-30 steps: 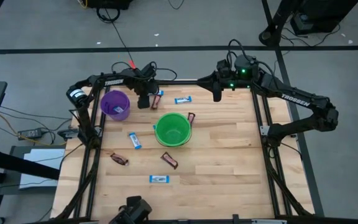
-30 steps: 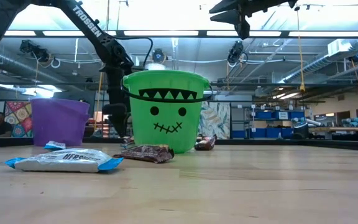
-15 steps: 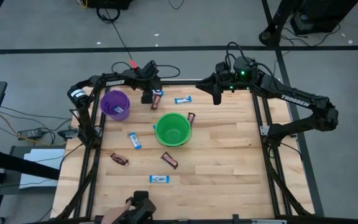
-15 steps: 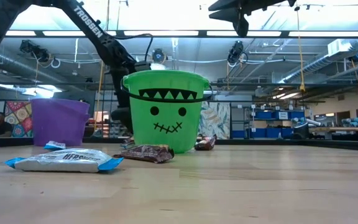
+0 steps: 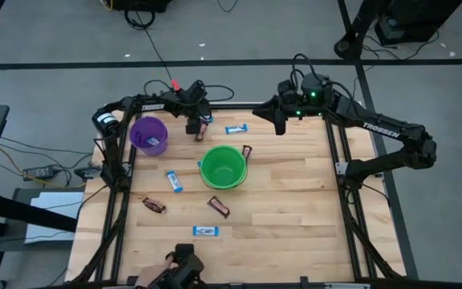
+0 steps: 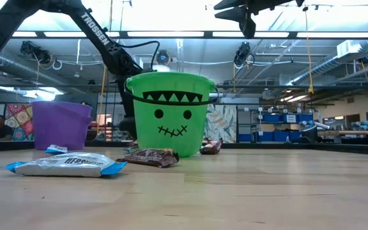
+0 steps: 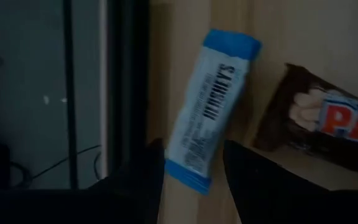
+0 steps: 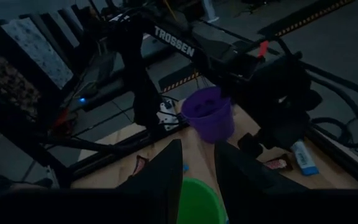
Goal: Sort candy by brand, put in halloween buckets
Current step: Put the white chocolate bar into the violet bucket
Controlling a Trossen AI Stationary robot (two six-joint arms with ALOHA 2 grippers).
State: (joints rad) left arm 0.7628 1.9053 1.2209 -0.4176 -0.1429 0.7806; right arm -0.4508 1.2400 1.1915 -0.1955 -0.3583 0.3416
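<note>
The blue-and-white Hershey's bar lies flat on the table's wood at the far edge, just beside the black frame rail. A brown bar lies right next to it, almost touching. Your left gripper hangs over the near end of the blue bar. Its two fingers stand apart, one on each side of that end, and they hold nothing.

To do this step well, come straight down so both fingers land beside the blue bar only. Keep clear of the brown bar, or you may pinch both. The rail is close too, so do not bump it. The wrapper is flat and slippery, so I think you should press low to the wood before you squeeze.

The purple bucket sits near, and something blue lies in it, so that looks like its home. The green bucket sits mid-table. Your right gripper waits above the far edge with nothing in it, fingers a little apart.
</note>
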